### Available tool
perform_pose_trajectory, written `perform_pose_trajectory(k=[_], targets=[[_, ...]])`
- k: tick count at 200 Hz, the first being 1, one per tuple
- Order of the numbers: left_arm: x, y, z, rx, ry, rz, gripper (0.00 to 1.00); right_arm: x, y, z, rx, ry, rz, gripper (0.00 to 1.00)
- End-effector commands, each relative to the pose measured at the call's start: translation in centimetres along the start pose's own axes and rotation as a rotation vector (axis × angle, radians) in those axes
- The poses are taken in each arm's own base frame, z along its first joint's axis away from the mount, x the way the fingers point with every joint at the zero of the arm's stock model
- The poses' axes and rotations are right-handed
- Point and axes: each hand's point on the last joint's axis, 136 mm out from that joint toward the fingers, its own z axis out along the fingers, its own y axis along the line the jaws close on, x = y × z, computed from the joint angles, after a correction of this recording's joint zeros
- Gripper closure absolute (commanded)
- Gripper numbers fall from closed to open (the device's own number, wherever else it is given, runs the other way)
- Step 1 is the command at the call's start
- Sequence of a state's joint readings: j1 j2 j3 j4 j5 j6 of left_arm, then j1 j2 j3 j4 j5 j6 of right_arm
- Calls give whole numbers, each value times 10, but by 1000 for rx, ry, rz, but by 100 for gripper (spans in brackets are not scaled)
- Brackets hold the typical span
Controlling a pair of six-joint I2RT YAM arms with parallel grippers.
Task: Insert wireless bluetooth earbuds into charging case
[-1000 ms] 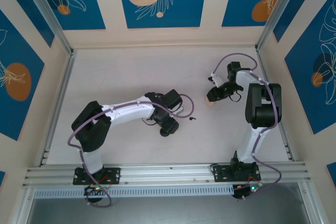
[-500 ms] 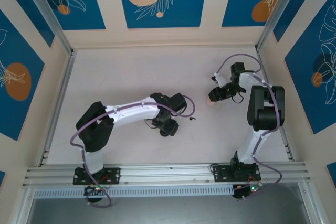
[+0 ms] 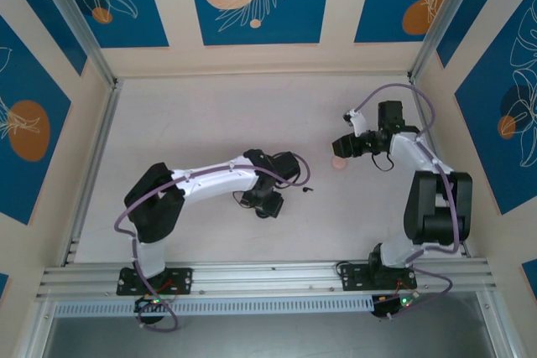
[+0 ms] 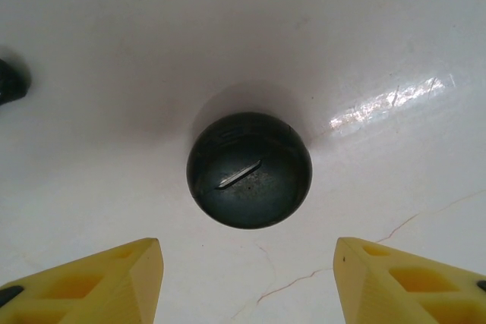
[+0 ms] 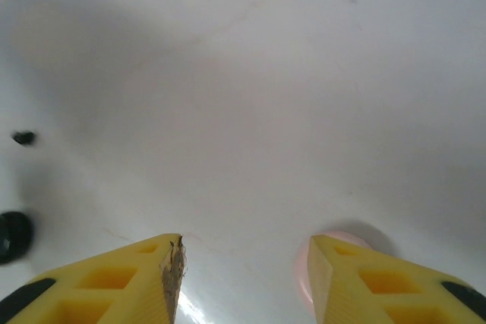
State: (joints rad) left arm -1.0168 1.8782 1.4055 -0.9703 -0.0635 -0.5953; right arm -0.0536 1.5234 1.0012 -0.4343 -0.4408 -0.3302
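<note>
Hovering over the black case [image 4: 249, 170], my left claw [image 4: 247, 252] gapes empty; my right claw [image 5: 244, 244], also released, flanks the pink case [image 3: 338, 164]. Next, I judge: pinching the black case with my left claw.

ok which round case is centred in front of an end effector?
The dark case, centred ahead of the left end effector; the pink case sits off-centre behind the right end effector's finger.

black case [image 4: 249, 170]: round, on table [image 4: 395, 28] | pink case [image 3: 337, 163]: well apart | black earbud [image 3: 307, 189]: loose between them
</note>
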Motion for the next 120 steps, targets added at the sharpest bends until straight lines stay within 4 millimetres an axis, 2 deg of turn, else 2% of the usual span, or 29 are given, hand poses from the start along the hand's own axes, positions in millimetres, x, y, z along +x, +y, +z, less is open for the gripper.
perform_pose_trajectory(k=[1,41,120], targets=[[3,-3,4,-37,17,-24,40,-27,30,-8,-97,-148,-35,52],[1,-1,12,-73,25,-38,39,-27,52,-11,-130,-185,-43,51],[-1,-4,34,-91,66,-30,36,-24,77,-11,-166,-178,-71,50]])
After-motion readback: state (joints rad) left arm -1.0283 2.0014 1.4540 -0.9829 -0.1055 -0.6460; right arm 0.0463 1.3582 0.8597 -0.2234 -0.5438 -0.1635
